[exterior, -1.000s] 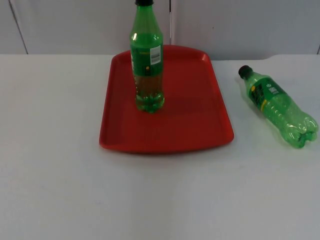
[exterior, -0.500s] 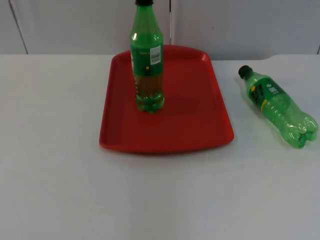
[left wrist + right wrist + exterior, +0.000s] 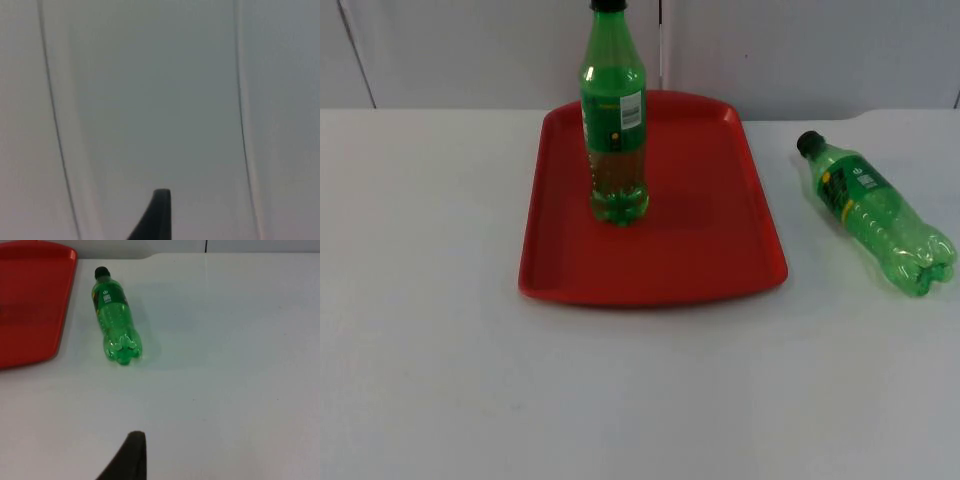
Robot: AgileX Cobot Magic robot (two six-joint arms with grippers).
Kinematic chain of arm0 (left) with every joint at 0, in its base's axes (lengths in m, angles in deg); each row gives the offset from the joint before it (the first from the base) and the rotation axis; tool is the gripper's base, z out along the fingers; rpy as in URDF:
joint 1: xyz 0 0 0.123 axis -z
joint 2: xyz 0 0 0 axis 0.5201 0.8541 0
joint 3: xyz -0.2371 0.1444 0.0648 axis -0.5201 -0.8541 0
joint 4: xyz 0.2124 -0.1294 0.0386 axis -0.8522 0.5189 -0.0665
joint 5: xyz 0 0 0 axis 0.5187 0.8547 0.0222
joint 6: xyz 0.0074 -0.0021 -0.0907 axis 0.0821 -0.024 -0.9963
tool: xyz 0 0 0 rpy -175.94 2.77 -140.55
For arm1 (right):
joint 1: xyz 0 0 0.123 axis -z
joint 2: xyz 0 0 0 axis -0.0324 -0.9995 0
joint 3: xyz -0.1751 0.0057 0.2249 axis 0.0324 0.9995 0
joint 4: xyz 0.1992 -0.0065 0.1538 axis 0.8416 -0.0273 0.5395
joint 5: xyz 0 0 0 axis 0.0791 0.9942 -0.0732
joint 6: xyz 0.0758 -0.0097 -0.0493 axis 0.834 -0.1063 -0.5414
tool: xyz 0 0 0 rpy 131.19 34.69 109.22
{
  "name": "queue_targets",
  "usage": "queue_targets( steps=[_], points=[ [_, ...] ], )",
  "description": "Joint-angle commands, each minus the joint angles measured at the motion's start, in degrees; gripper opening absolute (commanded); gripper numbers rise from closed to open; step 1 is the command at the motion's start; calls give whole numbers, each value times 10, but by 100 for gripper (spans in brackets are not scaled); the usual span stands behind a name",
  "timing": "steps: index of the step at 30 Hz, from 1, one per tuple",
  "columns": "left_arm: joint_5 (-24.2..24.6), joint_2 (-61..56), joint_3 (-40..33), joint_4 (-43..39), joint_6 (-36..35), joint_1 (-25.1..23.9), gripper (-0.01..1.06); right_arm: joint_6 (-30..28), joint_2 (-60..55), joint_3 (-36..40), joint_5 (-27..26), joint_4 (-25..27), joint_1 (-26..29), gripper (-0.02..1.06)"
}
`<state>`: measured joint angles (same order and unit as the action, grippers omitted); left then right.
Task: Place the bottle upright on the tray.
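Note:
A red tray (image 3: 710,250) lies on the white table at the middle back. On its rear half a green bottle (image 3: 614,120) with a black cap stands upright. A second green bottle (image 3: 876,215) lies on its side on the table right of the tray, cap toward the back left. The right wrist view takes in this lying bottle (image 3: 113,320) and the tray's edge (image 3: 35,310); my right gripper (image 3: 131,455) hangs well short of the bottle, over bare table. My left gripper (image 3: 157,215) faces the grey partition wall, away from both bottles.
The grey partition wall (image 3: 800,50) closes off the table right behind the tray. White table top (image 3: 620,400) stretches in front of the tray and to its left.

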<state>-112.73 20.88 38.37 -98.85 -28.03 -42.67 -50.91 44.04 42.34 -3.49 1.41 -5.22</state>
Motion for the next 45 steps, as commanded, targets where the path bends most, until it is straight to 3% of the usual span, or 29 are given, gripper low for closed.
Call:
queue_targets(
  steps=[1, 2, 4, 6, 7, 8, 9, 11, 12, 15, 16, 17, 20, 26, 33, 39, 42, 45],
  points=[
    [24, -36, 5, 2, 161, 0, 86, -4, 3, 1, -4, -2, 3, 105],
    [24, -36, 5, 2, 161, 0, 86, -4, 3, 1, -4, -2, 3, 105],
    [144, -47, 5, 2, 186, 0, 86, -4, 3, 1, -4, -2, 3, 105],
    [333, -47, 5, 17, 175, 0, 86, -4, 3, 1, -4, -2, 3, 105],
    [333, -47, 5, 17, 175, 0, 86, -4, 3, 1, -4, -2, 3, 105],
    [466, -47, 5, 71, 208, 0, 86, -4, 3, 1, -4, -2, 3, 105],
    [539, -47, 5, 122, 248, 0, 86, -4, 3, 1, -4, -2, 3, 105],
    [628, -47, 6, 241, 363, 5, 86, -4, 3, 1, -4, -2, 3, 105],
    [628, -47, 6, 241, 363, 5, 86, -4, 3, 1, -4, -2, 3, 105],
    [672, -47, 6, 474, 480, 33, 86, -4, 3, 1, -4, -2, 3, 105],
    [672, -47, 6, 474, 480, 33, 86, -4, 3, 1, -4, -2, 3, 105],
    [677, -47, 6, 612, 588, 42, 86, -4, 3, 1, -4, -2, 3, 105],
    [676, -47, 4, 798, 781, 49, 86, -4, 3, 1, -4, -2, 3, 105],
    [663, -81, -8, 905, 837, 49, 86, -4, 3, 1, -4, -2, 3, 105],
    [673, -166, -53, 928, 853, 49, 86, -4, 3, 1, -4, -2, 3, 105],
    [717, -256, -93, 967, 886, 49, 86, -4, 3, 1, -4, -2, 3, 105],
    [760, -262, -112, 989, 930, 49, 86, -4, 3, 1, -4, -2, 3, 105],
    [774, -262, -129, 1013, 947, 49, 86, -4, 3, 1, -4, -2, 3, 105]
  ],
)
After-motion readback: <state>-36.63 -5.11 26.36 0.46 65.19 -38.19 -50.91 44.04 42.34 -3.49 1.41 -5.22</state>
